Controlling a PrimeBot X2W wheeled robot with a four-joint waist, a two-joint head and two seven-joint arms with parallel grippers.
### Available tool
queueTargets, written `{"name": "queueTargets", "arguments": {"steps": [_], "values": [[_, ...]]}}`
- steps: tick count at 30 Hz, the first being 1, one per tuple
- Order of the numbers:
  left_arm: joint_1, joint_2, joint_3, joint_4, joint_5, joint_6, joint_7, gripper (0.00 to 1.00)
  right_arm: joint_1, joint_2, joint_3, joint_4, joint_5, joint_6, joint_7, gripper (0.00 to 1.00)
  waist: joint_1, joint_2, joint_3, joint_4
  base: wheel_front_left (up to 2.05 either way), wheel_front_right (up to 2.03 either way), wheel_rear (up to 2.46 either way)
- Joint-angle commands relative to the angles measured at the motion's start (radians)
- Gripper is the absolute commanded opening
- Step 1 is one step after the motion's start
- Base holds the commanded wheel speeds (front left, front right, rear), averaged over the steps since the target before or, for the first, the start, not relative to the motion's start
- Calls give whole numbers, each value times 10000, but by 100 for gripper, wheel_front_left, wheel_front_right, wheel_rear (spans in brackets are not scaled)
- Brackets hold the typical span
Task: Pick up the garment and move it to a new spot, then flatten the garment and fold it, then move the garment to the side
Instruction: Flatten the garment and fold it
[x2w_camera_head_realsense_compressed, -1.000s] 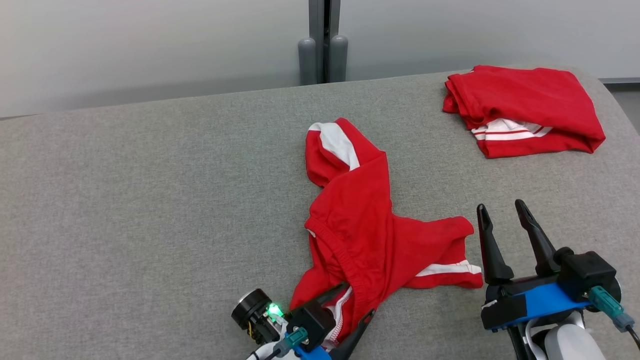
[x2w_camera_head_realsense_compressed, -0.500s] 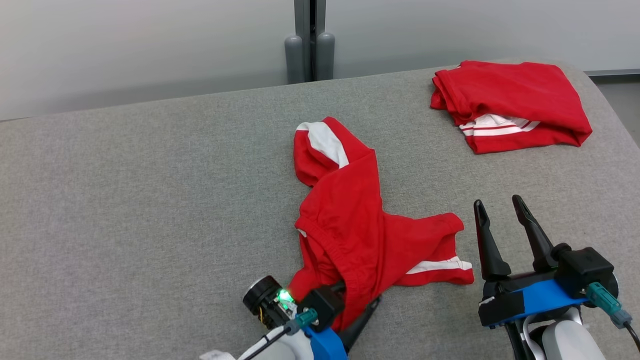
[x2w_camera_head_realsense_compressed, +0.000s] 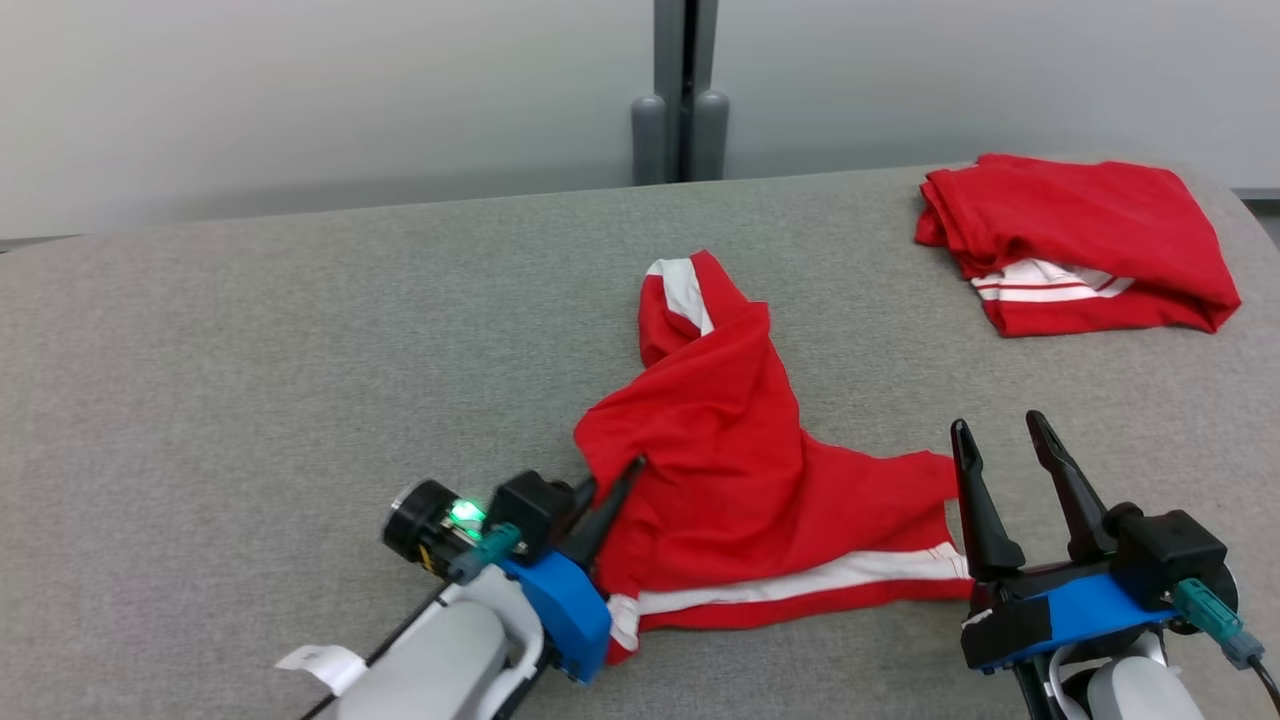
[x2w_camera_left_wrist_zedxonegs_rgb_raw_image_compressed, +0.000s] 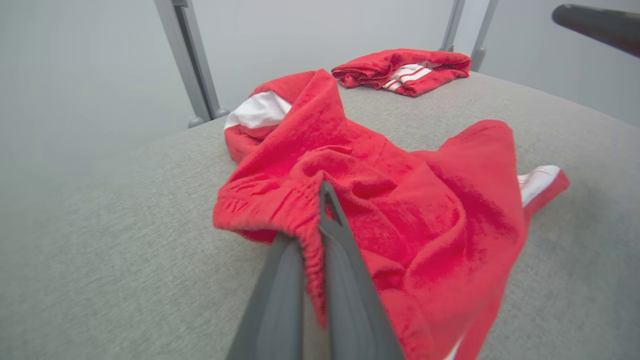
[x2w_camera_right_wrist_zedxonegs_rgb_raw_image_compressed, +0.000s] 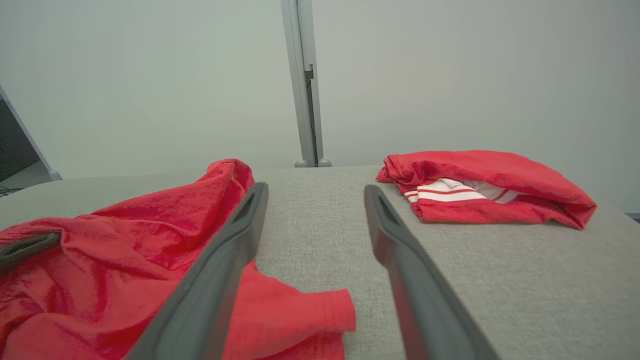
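A crumpled red garment (x2w_camera_head_realsense_compressed: 740, 470) with white stripes lies mid-table on the grey cloth surface (x2w_camera_head_realsense_compressed: 250, 350). My left gripper (x2w_camera_head_realsense_compressed: 612, 478) is shut on its elastic waistband at the left edge, lifting that edge a little. In the left wrist view the two fingers pinch the waistband (x2w_camera_left_wrist_zedxonegs_rgb_raw_image_compressed: 312, 235) of the garment (x2w_camera_left_wrist_zedxonegs_rgb_raw_image_compressed: 400, 190). My right gripper (x2w_camera_head_realsense_compressed: 1000, 440) stands open just right of the garment's lower right corner, with nothing between its fingers. In the right wrist view the garment (x2w_camera_right_wrist_zedxonegs_rgb_raw_image_compressed: 125, 260) lies left of the open right gripper (x2w_camera_right_wrist_zedxonegs_rgb_raw_image_compressed: 315, 192).
A second red garment (x2w_camera_head_realsense_compressed: 1075, 240), folded, with white stripes, lies at the table's far right corner; the folded garment (x2w_camera_right_wrist_zedxonegs_rgb_raw_image_compressed: 485, 187) is ahead and right in the right wrist view. A grey post (x2w_camera_head_realsense_compressed: 680, 100) stands behind the table. Bare surface spreads to the left.
My left gripper has risen and moved left and forward with the waistband, dragging the garment open so a long white stripe shows along its near edge. The right gripper has stayed put. The camera shifted.
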Motion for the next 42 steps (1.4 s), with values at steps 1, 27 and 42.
{"name": "queueTargets", "arguments": {"steps": [1, 27, 42], "values": [[-10, 272, 286, -254, 69, 122, -42, 0, 80, -13, -9, 14, -1, 1, -30, 100, -1, 0, -44, 135, 0, 0, 0], [2374, 1035, 2707, -623, 54, 331, -46, 100, 355, -32, -59, 564, 137, 1, -32, 100, -1, 0, -729, 962, 0, 0, 0], [3793, 1195, 5232, -3508, 1230, 1162, -48, 100, 584, 31, -45, 507, 142, 1, -30, 100, -1, 0, -1190, 1441, 0, 0, 0]]}}
